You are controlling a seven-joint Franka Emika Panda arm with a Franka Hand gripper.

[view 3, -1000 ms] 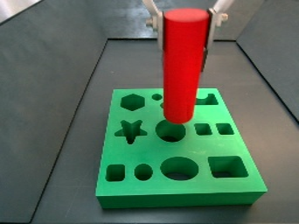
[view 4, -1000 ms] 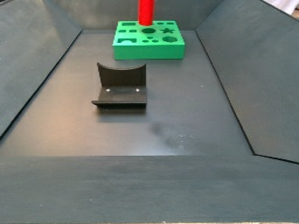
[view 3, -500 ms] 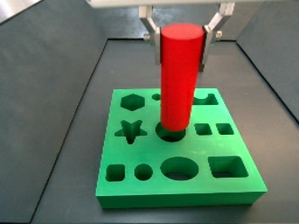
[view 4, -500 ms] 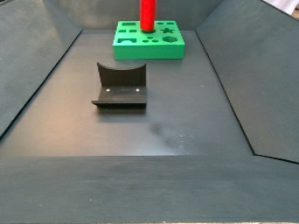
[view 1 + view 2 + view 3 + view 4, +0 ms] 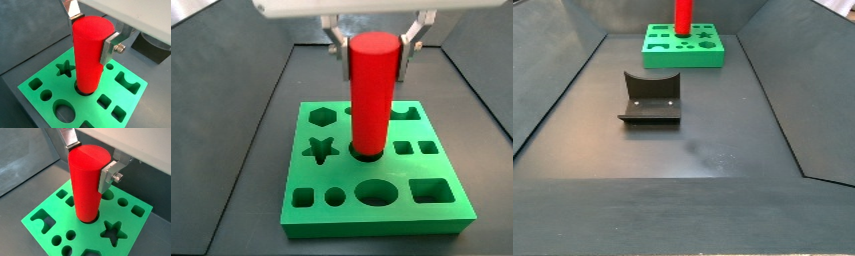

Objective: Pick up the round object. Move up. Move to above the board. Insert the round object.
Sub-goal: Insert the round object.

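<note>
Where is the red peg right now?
The red peg stands upright between the gripper's fingers, its lower end just above a round hole near the middle of the green board, beside the star cut-out, in both side views.

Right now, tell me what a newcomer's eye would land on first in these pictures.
The bright red round object stands upright with its lower end just above a round hole near the middle of the green board. The gripper grips it near the top, silver fingers on either side. Apart from the board, the dark fixture sits on the grey floor.
</note>
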